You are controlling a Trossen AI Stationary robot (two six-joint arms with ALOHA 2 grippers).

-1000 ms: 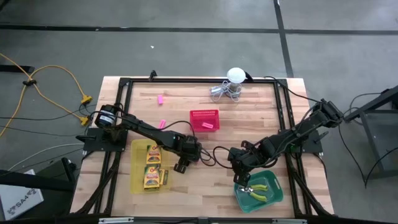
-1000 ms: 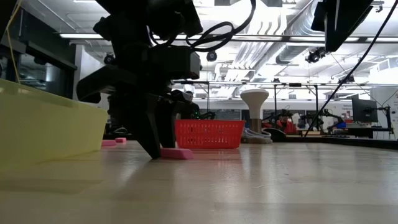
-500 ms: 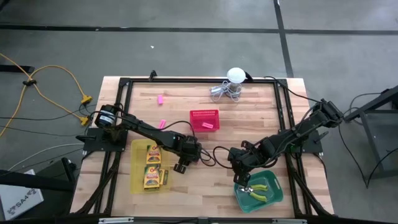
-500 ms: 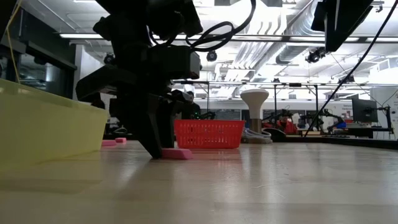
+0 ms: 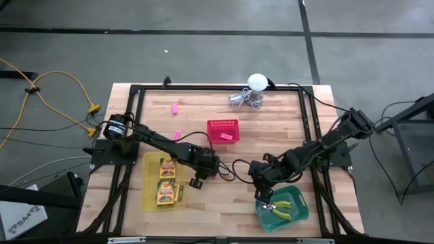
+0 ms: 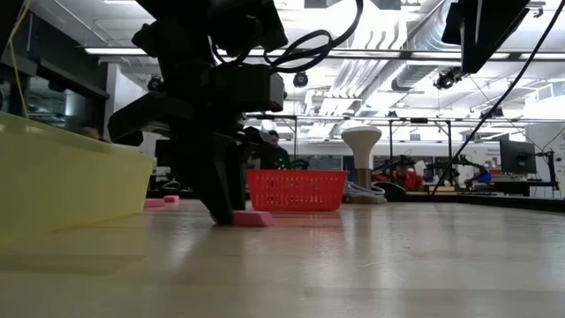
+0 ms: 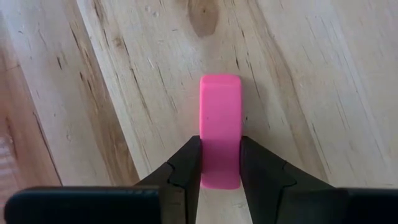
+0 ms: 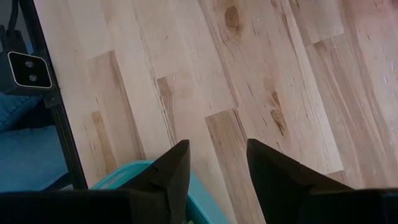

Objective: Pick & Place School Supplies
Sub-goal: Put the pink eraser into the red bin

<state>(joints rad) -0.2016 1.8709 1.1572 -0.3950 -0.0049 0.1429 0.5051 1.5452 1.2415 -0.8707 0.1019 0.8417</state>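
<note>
We see a pink eraser (image 7: pixel 220 130) lying flat on the wooden table (image 5: pixel 224 203), just beside the yellow tray (image 5: pixel 150 193) that holds crayon boxes (image 5: pixel 166 181). Our left gripper (image 7: pixel 220 163) reaches down to the tabletop and its two fingers (image 7: pixel 188 163) press against the eraser's long sides, clamped on it. In the low view the eraser (image 6: pixel 250 217) sits on the wood with the red basket (image 6: pixel 296 190) behind it. Our right gripper (image 8: pixel 216 163) hangs with its fingers spread over the rim of the teal tray (image 5: pixel 298 215), where pliers (image 5: pixel 278 207) lie.
</note>
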